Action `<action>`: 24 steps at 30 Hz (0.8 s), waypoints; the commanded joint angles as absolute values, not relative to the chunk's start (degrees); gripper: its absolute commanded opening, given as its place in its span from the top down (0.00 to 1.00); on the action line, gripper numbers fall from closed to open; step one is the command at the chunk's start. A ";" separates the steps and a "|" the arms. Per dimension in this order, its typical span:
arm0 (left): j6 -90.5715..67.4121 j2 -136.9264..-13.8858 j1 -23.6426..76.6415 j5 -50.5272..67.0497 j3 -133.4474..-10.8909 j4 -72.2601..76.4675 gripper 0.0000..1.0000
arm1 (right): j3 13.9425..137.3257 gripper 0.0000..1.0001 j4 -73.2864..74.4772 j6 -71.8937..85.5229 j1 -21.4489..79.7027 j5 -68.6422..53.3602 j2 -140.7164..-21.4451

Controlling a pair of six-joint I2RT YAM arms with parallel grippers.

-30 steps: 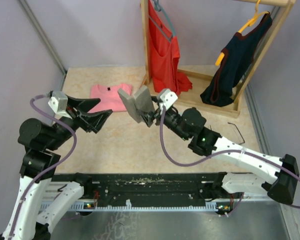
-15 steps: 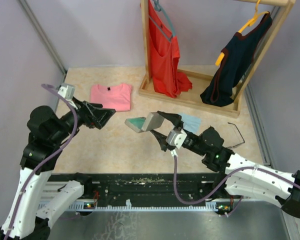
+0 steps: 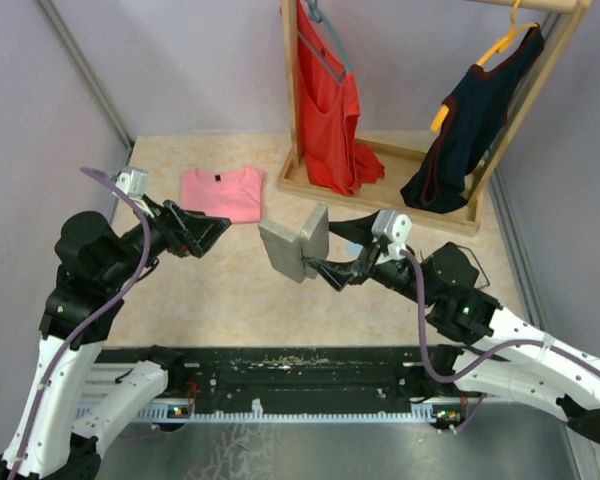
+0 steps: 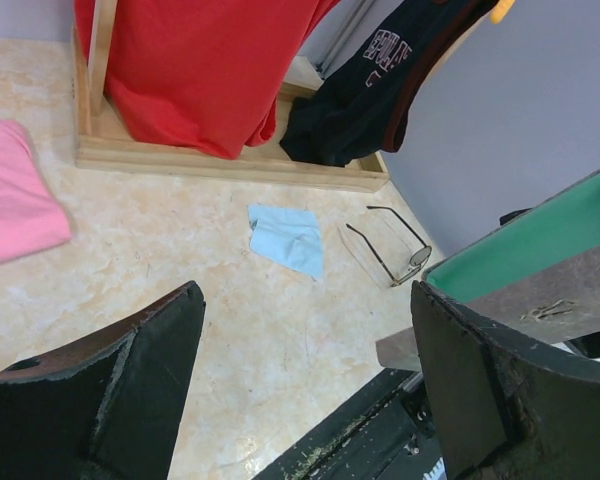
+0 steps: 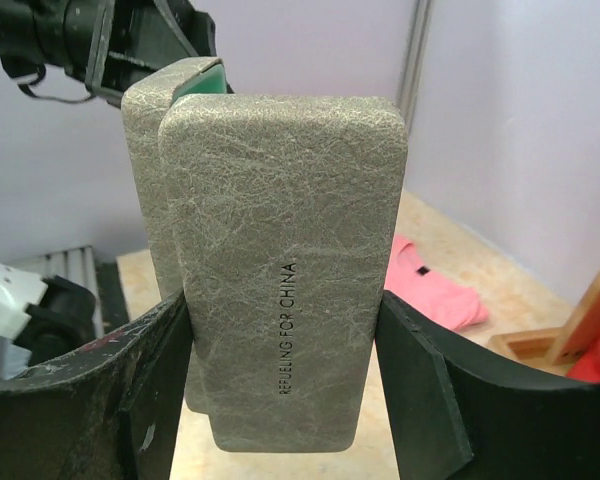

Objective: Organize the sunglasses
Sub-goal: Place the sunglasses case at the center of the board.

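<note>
The right claw [image 3: 325, 262] is clenched on the case [image 3: 295, 247], one finger on each long side, and holds it above the middle of the surface [image 3: 230, 290]. In the right wrist view the case [image 5: 280, 250] stands on end between the fingers [image 5: 130, 390], its lid slightly ajar, with a strip of green lining showing at the top left corner.

The left claw [image 3: 208, 232] is released, its jaws wide apart with nothing between them. It hangs over the left part of the surface and points toward the case.

In the left wrist view, the sunglasses [image 4: 390, 245] lie on the surface at the right with their arms unfolded, touched by neither claw. They are just beside a blue cloth [image 4: 288, 238], which lies to their left without touching them. Both lie near the base of the wooden rack [image 4: 230, 165]. In the top view the right arm hides part of the sunglasses.

A pink shirt [image 3: 223, 190] lies flat at the far left of the surface. On the rack [image 3: 380, 190] at the far right hang a red top [image 3: 325, 100] and a dark top [image 3: 470, 130].
</note>
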State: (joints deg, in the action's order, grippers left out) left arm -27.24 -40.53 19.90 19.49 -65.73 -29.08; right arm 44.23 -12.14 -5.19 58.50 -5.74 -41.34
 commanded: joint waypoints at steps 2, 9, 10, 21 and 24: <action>-28.40 -40.25 19.93 19.71 -67.39 -29.37 0.12 | 48.70 1.00 -8.04 6.98 58.71 -2.74 -40.25; -28.48 -40.51 19.95 20.65 -67.64 -29.44 0.13 | 47.71 1.00 -8.83 7.13 58.76 -0.90 -40.20; -28.43 -40.49 19.91 20.66 -67.66 -29.42 0.13 | 47.91 1.00 -8.75 6.97 58.72 -0.93 -40.54; -28.76 -42.78 19.95 24.67 -67.73 -29.70 0.17 | 36.24 1.00 -25.56 -37.92 58.72 -15.13 -40.20; -28.79 -44.04 19.95 26.08 -67.14 -30.08 0.20 | 34.63 1.00 -25.06 -56.40 58.71 -16.67 -42.93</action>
State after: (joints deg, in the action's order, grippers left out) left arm -28.53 -42.65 19.90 23.18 -65.98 -29.61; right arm 35.42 -16.67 -27.79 58.50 -11.75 -40.97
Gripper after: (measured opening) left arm 0.819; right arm 0.658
